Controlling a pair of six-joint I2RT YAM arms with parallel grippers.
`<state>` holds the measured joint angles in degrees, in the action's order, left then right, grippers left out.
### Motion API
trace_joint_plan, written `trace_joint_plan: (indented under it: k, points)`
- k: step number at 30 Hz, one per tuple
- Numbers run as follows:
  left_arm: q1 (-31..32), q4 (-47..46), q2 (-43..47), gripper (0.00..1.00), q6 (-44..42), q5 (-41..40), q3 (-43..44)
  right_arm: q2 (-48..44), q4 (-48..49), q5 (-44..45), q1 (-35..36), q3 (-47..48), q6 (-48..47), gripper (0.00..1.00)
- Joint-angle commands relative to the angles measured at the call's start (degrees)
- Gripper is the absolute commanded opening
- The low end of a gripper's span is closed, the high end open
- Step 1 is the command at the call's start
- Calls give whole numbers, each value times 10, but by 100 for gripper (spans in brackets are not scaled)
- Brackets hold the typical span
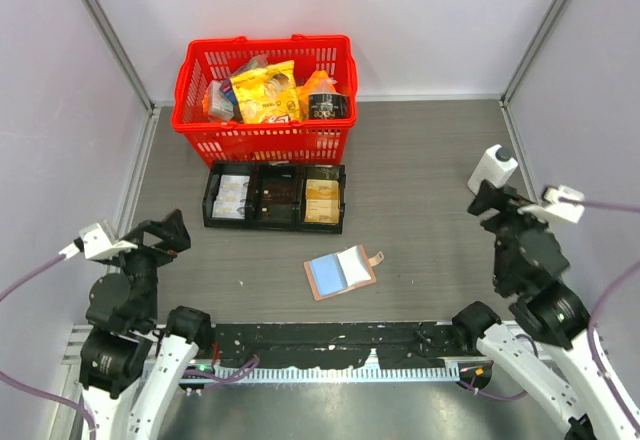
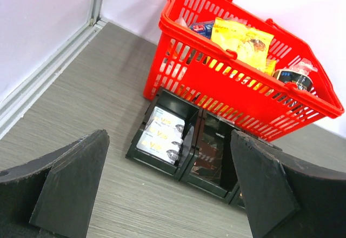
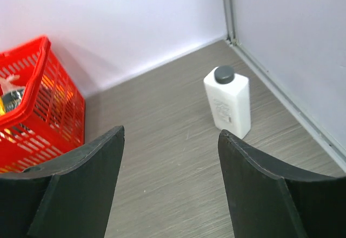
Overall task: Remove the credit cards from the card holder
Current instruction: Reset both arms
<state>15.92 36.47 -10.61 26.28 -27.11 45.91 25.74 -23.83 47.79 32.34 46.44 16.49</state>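
The card holder [image 1: 342, 271] lies open and flat on the table near the middle front, one half light blue, the other white, with its tan snap tab pointing right. I cannot tell whether credit cards sit in its pockets. It shows in neither wrist view. My left gripper [image 1: 165, 232] is open and empty at the left, well away from the holder; in the left wrist view [image 2: 168, 138] its jaws stand wide apart. My right gripper [image 1: 495, 205] is open and empty at the right, and also shows in the right wrist view [image 3: 171, 132].
A black three-compartment tray [image 1: 252, 196] behind the holder holds silver, dark and gold cards; it also shows in the left wrist view [image 2: 158, 160]. A red basket [image 1: 192, 128] of groceries stands at the back. A white bottle [image 1: 493, 168] stands beside my right gripper, and also shows in the right wrist view [image 3: 228, 101].
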Motion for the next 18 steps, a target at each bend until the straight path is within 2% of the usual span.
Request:
trace_joint_plan:
  k: [1, 5, 8, 18]
  points:
    - [-4, -22, 67, 100, -12, -22, -44, -102, 23, 36, 0, -50, -50, 75]
    - [-4, -32, 125, 100, -4, -34, -68, -186, 71, 13, 0, -94, -66, 75]
    - [-4, -23, 127, 100, -2, -50, -68, -214, 85, 13, 0, -107, -70, 75]
    - [-4, -30, 125, 100, -5, -58, -73, -205, 70, -4, 1, -111, -74, 75]
